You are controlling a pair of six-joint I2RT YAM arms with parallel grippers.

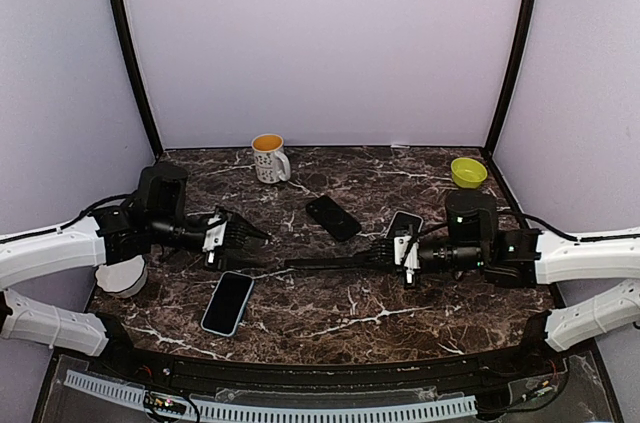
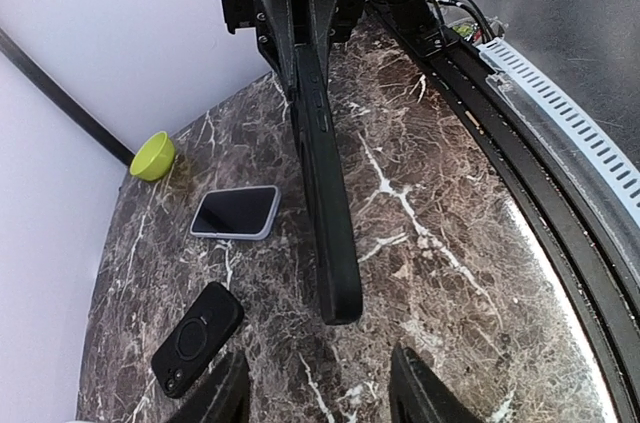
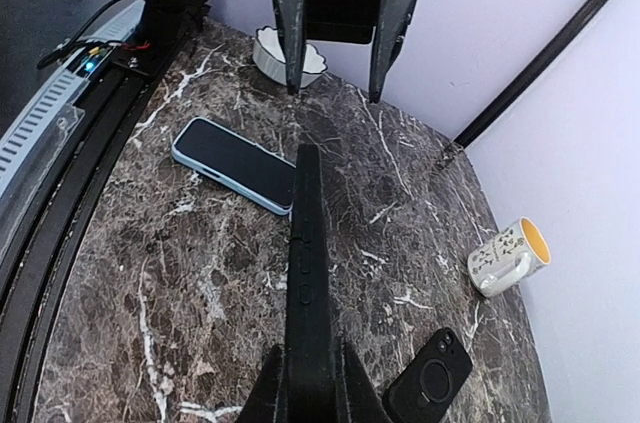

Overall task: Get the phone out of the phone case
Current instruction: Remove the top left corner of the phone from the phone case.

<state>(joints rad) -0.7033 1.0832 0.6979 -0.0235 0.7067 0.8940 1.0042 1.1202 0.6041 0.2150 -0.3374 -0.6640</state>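
Above the middle of the marble table (image 1: 400, 315), the right gripper (image 1: 392, 255) was clamped on one end of the black cased phone (image 1: 330, 263). It held the phone level and on edge, with side buttons showing along the slim matte rim. The left gripper (image 1: 258, 236) faced the phone's free end, its fingers (image 2: 225, 393) spread apart and not touching it. On the table lay a blue-cased phone (image 1: 228, 302), a grey-cased phone (image 1: 404, 223) and a flat black piece (image 1: 333, 217) with a ring on its back.
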